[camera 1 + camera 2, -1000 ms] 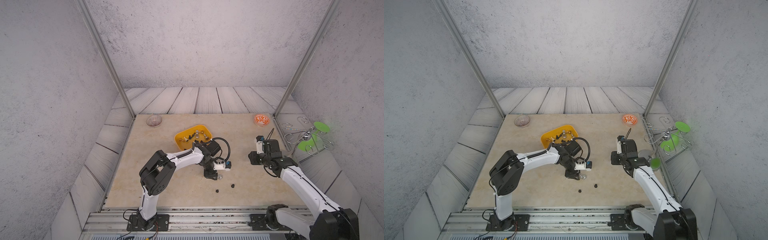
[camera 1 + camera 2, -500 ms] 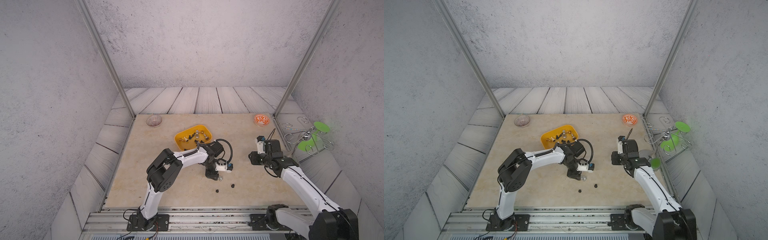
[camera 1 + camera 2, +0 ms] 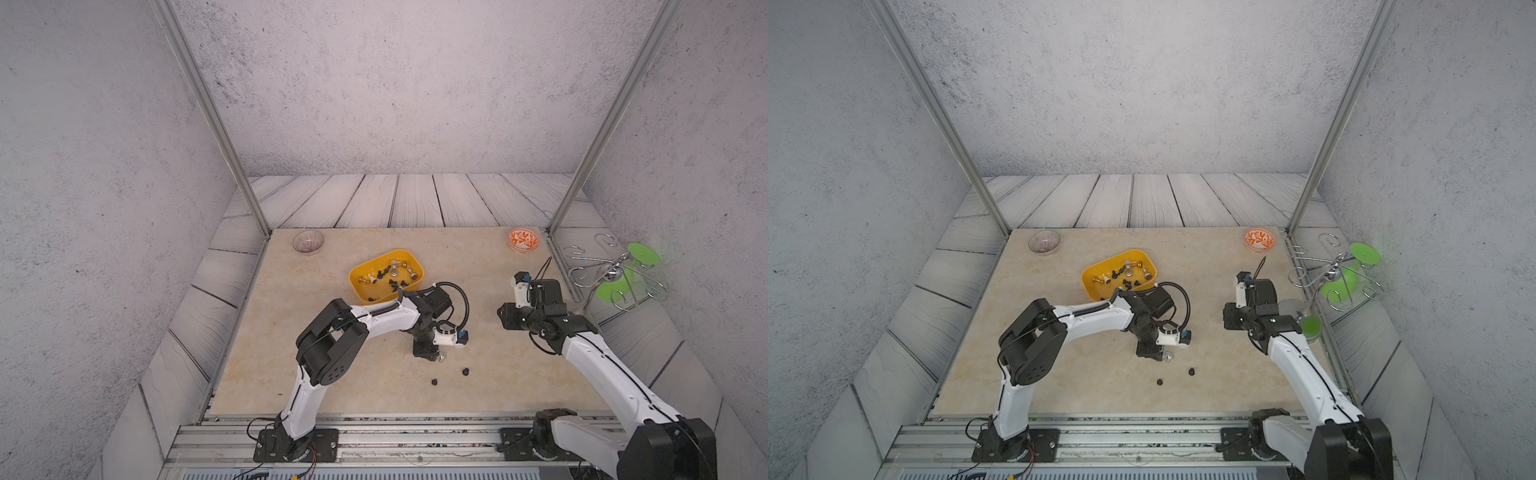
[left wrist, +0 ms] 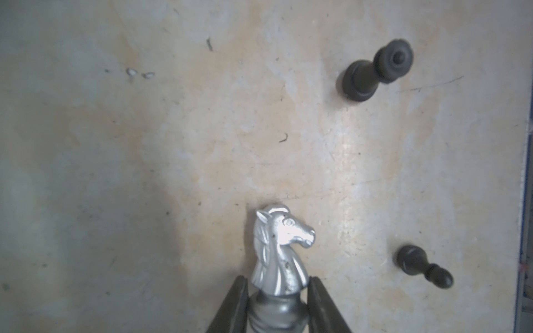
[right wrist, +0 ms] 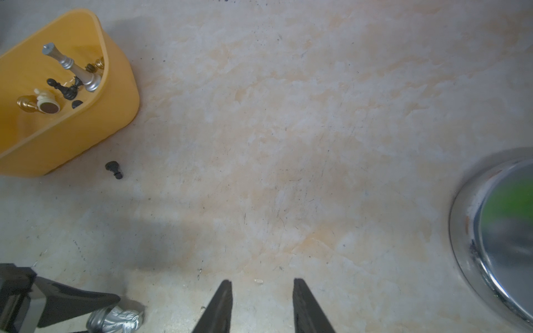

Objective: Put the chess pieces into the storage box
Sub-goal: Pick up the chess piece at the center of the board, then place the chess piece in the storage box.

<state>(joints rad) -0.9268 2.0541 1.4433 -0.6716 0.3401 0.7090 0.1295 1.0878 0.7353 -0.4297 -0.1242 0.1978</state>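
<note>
We are looking at the left gripper [image 4: 278,280] gripping a silver knight [image 4: 281,245] by its base, one finger pressing on each side, low over the middle of the table [image 3: 332,374] and somewhat toward its near edge. We cannot quite tell whether the knight is resting on the surface or hanging just off it. Two small black pieces are standing upright close by, one [image 4: 372,72] and the other [image 4: 421,266], both a little nearer the near edge than the gripper. The yellow box [image 3: 359,291] is sitting on the far half of the table, slightly left of the middle. It is holding a scatter of chess pieces [image 3: 394,270] in silver, gold, cream and black. One more black piece [image 5: 114,169] is lying on the table just outside its wall. The right gripper [image 5: 262,288] is hovering over bare table toward the right edge, its fingers standing apart with nothing between them. A clear bowl [image 3: 308,242] is sitting at the far left corner and an orange-patterned bowl [image 3: 523,240] at the far right corner.
</note>
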